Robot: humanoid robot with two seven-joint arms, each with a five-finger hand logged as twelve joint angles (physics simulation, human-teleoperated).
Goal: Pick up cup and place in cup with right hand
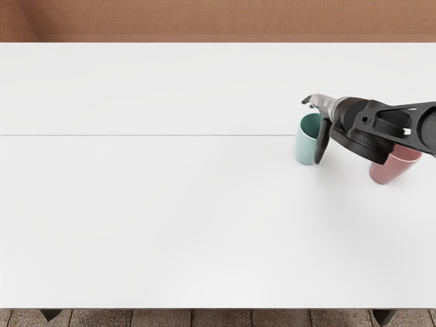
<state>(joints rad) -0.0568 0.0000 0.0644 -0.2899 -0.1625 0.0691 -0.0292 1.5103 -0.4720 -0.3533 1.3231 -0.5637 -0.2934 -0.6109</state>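
Observation:
My right hand (313, 131) reaches in from the right edge to a teal cup (306, 145), at the right of the table. One dark finger (322, 142) points down along the cup's right side, and another extends left beyond the rim at the back. These fingers are spread apart, with no clear grip on the cup, though contact cannot be told. The teal cup stands upright, its right side partly covered by the hand. A pink cup (393, 167) is farther right, its upper left part hidden behind the wrist.
The white table (150, 204) spans the view, with a thin line running across its surface. Its front edge is near the bottom of the picture, and a brown wall rises behind its back edge. The left arm does not show.

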